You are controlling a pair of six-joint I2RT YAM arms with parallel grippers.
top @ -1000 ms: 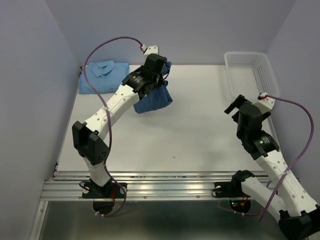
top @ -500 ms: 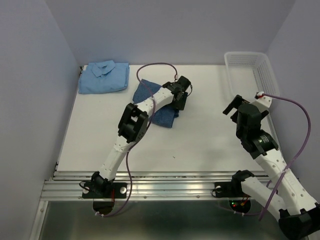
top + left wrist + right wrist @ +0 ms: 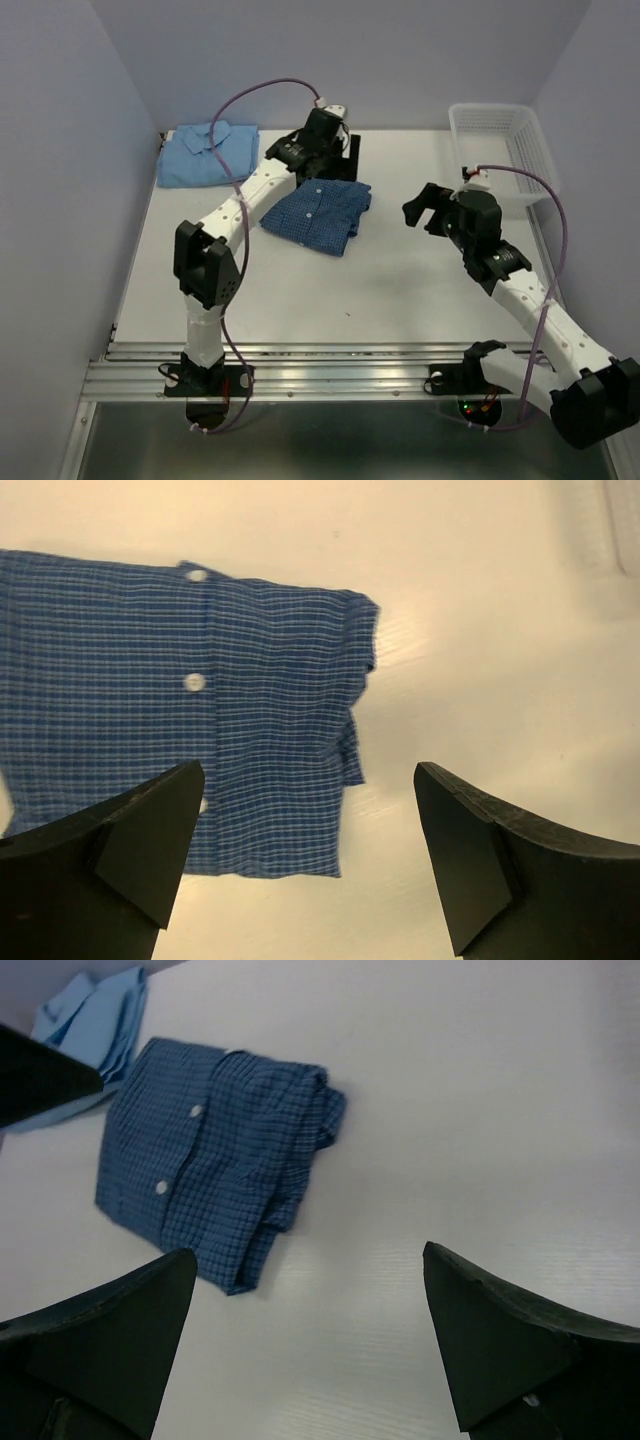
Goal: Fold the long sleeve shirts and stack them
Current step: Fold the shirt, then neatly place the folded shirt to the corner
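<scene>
The dark blue checked shirt (image 3: 320, 214) lies folded flat on the table's middle, buttons up. It also shows in the left wrist view (image 3: 200, 700) and the right wrist view (image 3: 210, 1165). The light sky blue shirt (image 3: 208, 155) lies folded at the back left corner, its edge visible from the right wrist (image 3: 95, 1020). My left gripper (image 3: 338, 160) hovers just behind the dark shirt, open and empty (image 3: 308, 780). My right gripper (image 3: 422, 212) hangs to the right of that shirt, open and empty (image 3: 310, 1255).
A white mesh basket (image 3: 500, 140) stands at the back right corner. Walls close in the table on the left, back and right. The left arm's purple cable (image 3: 250, 100) loops above the light blue shirt.
My left gripper opened and let go of the dark shirt, which now lies flat on the table, and drew back behind it. My right arm swung left toward the shirt.
</scene>
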